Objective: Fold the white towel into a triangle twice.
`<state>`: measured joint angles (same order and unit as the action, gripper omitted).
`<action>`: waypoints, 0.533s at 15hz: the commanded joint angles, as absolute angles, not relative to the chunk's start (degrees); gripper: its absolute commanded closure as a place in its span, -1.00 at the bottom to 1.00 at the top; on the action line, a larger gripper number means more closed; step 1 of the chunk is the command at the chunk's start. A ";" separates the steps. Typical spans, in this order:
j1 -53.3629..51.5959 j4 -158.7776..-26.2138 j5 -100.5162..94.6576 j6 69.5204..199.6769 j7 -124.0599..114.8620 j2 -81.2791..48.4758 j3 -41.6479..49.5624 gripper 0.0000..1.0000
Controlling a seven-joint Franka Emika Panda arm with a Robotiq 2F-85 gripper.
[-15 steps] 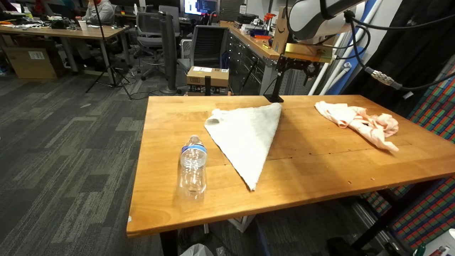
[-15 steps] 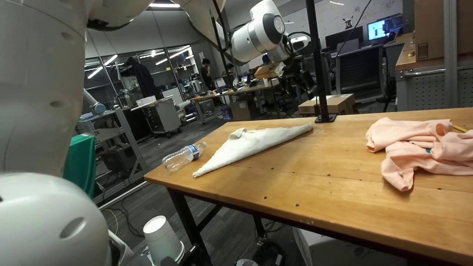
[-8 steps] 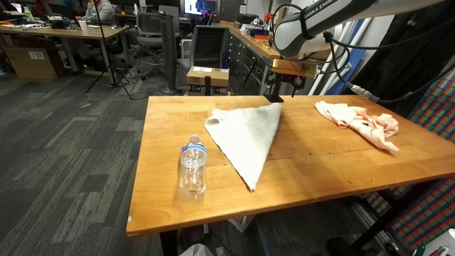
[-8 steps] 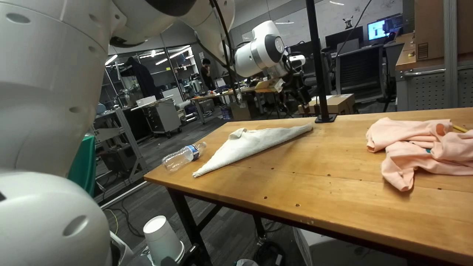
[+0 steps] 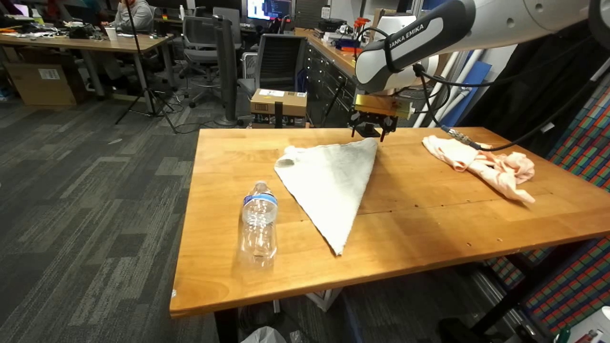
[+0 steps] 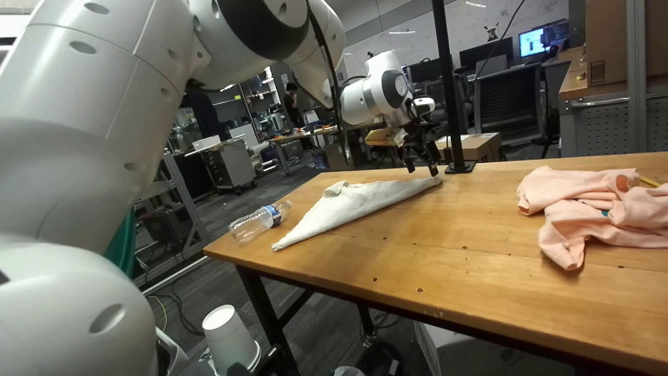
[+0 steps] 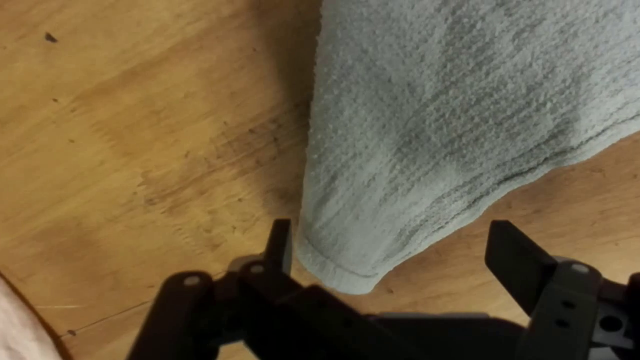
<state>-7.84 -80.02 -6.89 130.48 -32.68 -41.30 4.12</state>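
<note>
Fingers [image 7: 520, 267] spread wide, towel [image 7: 440, 115] tapering between in wrist view, bottle [image 5: 259, 224] in both exterior views only

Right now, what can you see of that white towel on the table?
The white towel is plain off-white, with a nubby, terry-like surface. It lies on the wooden table, folded into a triangle; one edge looks layered in the wrist view. One corner bunches up into a small roll; another tapers to a point. The open tool hangs at the third, blunt corner; whether they touch, I cannot tell.
</note>
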 commanded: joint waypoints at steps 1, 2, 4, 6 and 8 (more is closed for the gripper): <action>-7.23 -75.91 -3.92 128.47 -30.08 -44.42 3.79 -1.00; -7.15 -75.50 -3.48 128.01 -29.75 -44.99 3.80 -1.00; -7.08 -74.65 -2.83 126.87 -29.21 -45.78 3.83 -1.00; -7.11 -73.98 -2.58 125.77 -28.85 -46.15 3.98 -0.49; -7.16 -73.62 -2.52 125.00 -28.49 -45.99 4.14 -0.41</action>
